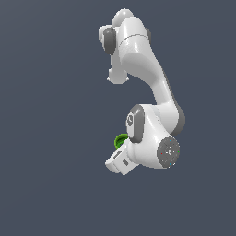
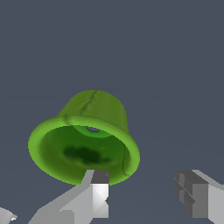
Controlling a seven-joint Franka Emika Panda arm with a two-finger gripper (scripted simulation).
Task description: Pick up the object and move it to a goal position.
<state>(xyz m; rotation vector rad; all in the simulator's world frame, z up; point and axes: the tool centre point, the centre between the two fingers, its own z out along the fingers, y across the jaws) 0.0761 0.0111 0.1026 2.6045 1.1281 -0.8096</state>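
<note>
Seeing the green cup (image 2: 85,144) lying tilted on the grey worktop (image 2: 175,65), with the hollow mouth turned toward the wrist camera and the narrower base pointing away. In the exterior view, showing only a small green part of the cup (image 1: 120,140), just at the exterior view's left of the white arm (image 1: 152,138), which is bending down low over it and hiding most of it. Standing released and empty, the end effector (image 2: 146,192): the two fingers are well apart, with one fingertip (image 2: 99,186) at the near rim of the cup, touching it or just in front of it (not possible to tell which), and the other finger (image 2: 197,194) clearly aside of the cup with bare worktop between. Judging from this, being in the approach step, with the grasp not yet made and the cup not yet lifted. Not seeing any goal marker in either view. For the next move, probably needing to shift sideways so that the cup wall or the whole body comes between both fingers, then to lower a little more and close. Because of the tapered, tilted walls, risking to push or roll the cup away if one finger is pressing the rim first.
</note>
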